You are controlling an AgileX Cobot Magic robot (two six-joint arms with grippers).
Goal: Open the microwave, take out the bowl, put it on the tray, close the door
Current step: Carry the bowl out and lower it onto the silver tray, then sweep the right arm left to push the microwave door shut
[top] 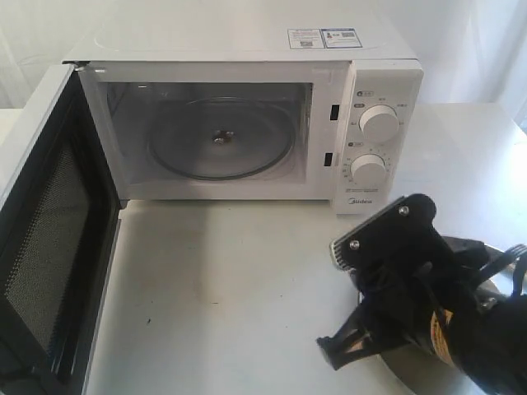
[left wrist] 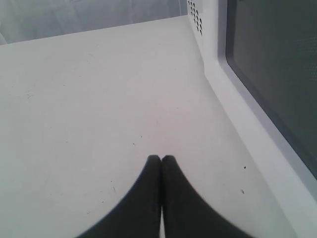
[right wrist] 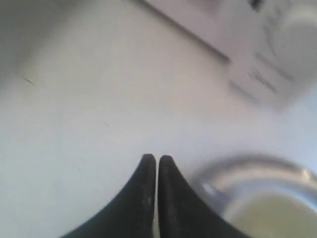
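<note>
The microwave (top: 247, 49) stands with its door (top: 49, 247) swung wide to the left, black mesh inner face showing. Only the bare glass turntable (top: 221, 138) lies inside. At the front right my right arm (top: 428, 313) hangs over the silver tray (top: 496, 284) and hides the bowl there. The right wrist view shows the tray's rim (right wrist: 237, 166) and the cream bowl (right wrist: 272, 215) within it, just beside my right gripper (right wrist: 157, 157), which is shut and empty. My left gripper (left wrist: 161, 157) is shut and empty over the table, next to the door's outer window (left wrist: 277, 64).
The white table (top: 222, 288) stretches bare between the open door and the tray. The control panel with two dials (top: 379, 123) faces the right arm. A vented microwave side wall (left wrist: 195, 17) rises beyond the left gripper.
</note>
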